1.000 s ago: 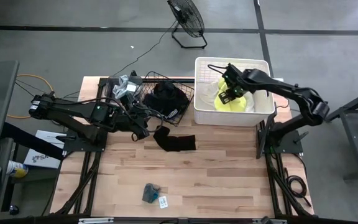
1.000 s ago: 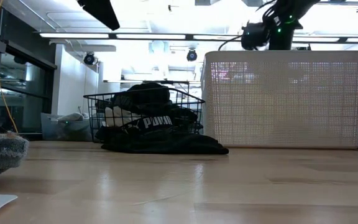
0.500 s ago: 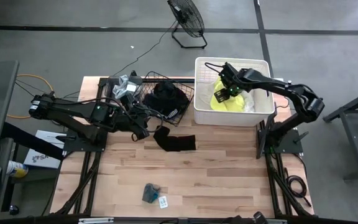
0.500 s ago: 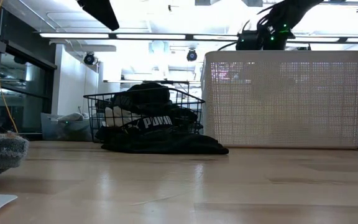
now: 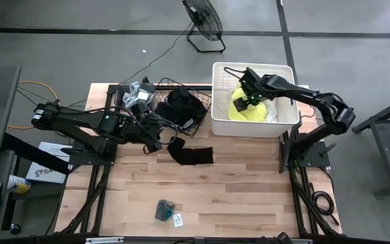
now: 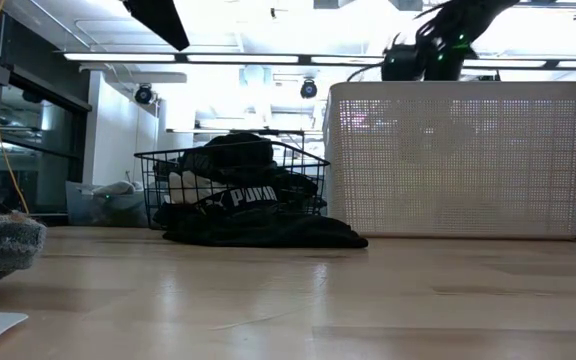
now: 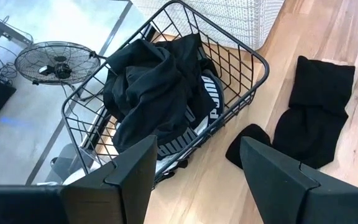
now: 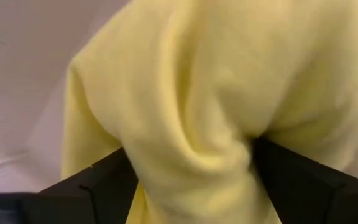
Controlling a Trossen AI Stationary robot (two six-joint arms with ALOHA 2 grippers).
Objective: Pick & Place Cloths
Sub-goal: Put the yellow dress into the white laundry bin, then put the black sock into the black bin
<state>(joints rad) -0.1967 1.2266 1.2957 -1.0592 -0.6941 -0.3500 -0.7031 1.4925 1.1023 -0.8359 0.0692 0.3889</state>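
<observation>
Right fingers (image 5: 248, 97): upper right of the high view, inside the white tub (image 5: 220, 123); spread wide either side of a yellow cloth (image 8: 191, 93), which bulges between them; a firm grip cannot be told.
Left fingers (image 7: 194, 186): parted, empty, at the wire basket (image 7: 244, 93), upper left centre.
Black cloths (image 7: 154, 87): heaped in basket.
Black cloth (image 5: 189, 153): on wooden surface (image 5: 235, 190), centre.
Small grey item (image 5: 164, 210): lower centre.

Neon yellow cloth (image 5: 246, 110) bunched in tub, black cloths (image 5: 181, 108) heaped in basket
</observation>
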